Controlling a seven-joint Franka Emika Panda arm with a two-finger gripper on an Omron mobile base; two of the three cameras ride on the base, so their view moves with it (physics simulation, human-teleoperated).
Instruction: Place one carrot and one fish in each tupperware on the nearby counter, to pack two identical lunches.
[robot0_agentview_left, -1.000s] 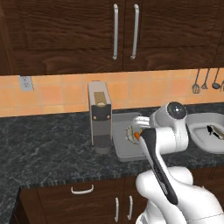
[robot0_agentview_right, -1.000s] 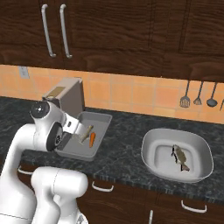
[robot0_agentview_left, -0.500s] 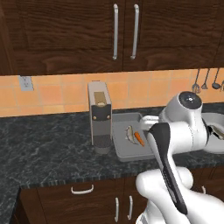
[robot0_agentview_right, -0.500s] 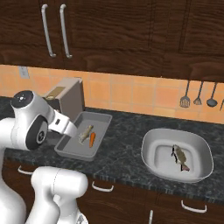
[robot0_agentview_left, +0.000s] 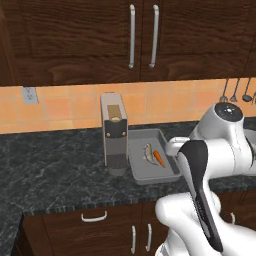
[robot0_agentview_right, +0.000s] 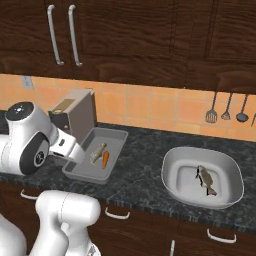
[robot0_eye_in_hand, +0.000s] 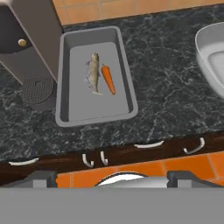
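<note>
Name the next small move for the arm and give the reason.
Probably go and fetch a second carrot: the rectangular tray already holds a fish and a carrot, while the rounded bowl holds only a fish, and the gripper appears empty.

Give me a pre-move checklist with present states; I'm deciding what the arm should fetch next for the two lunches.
1. Rectangular tray holds a fish and a carrot: ok.
2. Rounded bowl holds a fish: ok.
3. Rounded bowl holds a carrot: not ok, none seen.
4. Gripper empty: ok.
5. Spare carrot within reach on the counter: cannot tell.
</note>
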